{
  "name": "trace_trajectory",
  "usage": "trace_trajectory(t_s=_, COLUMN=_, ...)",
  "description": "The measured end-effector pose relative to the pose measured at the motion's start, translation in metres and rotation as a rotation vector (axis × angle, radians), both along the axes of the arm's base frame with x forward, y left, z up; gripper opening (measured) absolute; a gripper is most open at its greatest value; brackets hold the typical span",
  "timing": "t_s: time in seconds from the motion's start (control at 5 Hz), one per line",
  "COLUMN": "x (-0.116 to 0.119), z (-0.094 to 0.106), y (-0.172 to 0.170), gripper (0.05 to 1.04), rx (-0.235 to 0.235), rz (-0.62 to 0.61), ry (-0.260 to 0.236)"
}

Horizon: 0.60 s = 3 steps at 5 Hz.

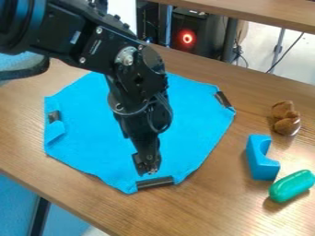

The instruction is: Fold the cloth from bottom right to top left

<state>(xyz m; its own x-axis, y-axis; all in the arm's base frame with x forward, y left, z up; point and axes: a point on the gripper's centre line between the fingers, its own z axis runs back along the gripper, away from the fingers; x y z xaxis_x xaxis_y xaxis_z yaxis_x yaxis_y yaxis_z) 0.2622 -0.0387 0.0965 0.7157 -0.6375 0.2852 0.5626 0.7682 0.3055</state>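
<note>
Gripper [148,172] hangs pointing down over the near part of the blue cloth [89,138], just far of the black strip [155,182] at its near edge; can't tell how far it's open or whether it has hold of anything. Cloth lies mostly spread on the left and middle of the wooden table [203,207], left edge partly turned over. Right of it, far to near: brown lumpy object [285,118], blue notched block [261,159], green rounded object [291,186].
</note>
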Motion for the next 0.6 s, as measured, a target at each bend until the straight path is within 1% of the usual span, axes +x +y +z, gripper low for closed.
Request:
trace_trajectory(t_s=0.2, x=-0.003, z=-0.007, y=0.001, gripper=1.001, rx=0.005, rz=0.007, ry=0.026)
trace_trajectory(t_s=0.4, x=-0.006, z=-0.008, y=-0.018, gripper=1.001, rx=0.017, rz=-0.04, ry=0.006)
trace_trajectory(t_s=0.6, x=-0.006, z=-0.012, y=-0.024, gripper=1.001, rx=0.023, rz=-0.044, ry=0.014)
